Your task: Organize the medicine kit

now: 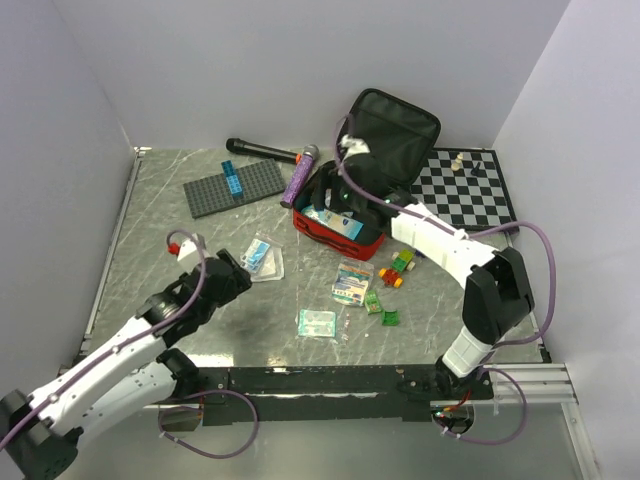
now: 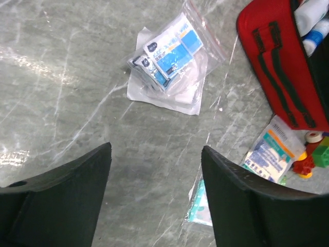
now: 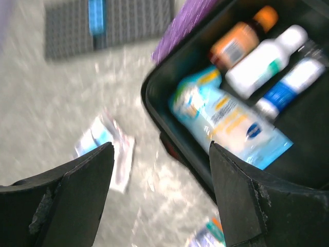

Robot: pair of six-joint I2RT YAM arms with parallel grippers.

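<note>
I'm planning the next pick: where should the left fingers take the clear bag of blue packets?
Likely from straight above, pinching across the clear bag where its packets stack thickest; it lies partly on another packet, leaving no easy edge to get under.

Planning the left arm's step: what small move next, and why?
Probably ease the open left end effector forward and down over the clear plastic zip bag of blue-and-white sachets: it lies loose just ahead, outside the red fabric medicine kit.

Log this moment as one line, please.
left tool: open, empty, near bagged packets | right tool: open, empty, over open medicine kit
</note>
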